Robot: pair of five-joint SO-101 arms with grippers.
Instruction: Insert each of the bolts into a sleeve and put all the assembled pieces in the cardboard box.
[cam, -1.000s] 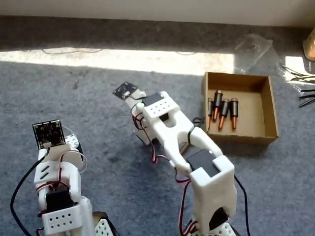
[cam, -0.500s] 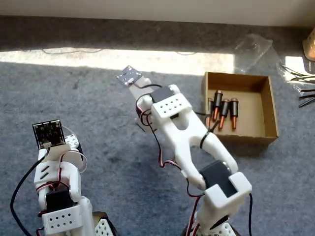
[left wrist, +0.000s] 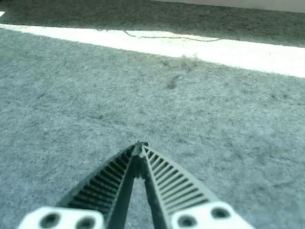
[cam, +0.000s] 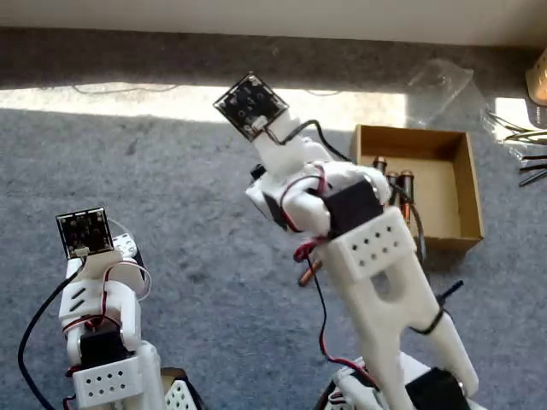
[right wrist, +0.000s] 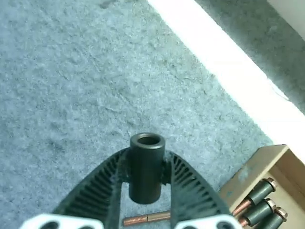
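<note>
Two arms rise from the near edge of the grey carpet (cam: 171, 188). At near left, the left gripper (left wrist: 139, 148) hangs low over bare carpet, its jaws together with nothing between them. Farther out, the right gripper (right wrist: 147, 160) is clamped on a dark sleeve (right wrist: 147, 176), held upright with its open end up. A copper bolt (right wrist: 145, 219) lies on the carpet just beneath it. At far right sits the cardboard box (cam: 466, 184), with assembled pieces (right wrist: 259, 202) side by side inside.
</note>
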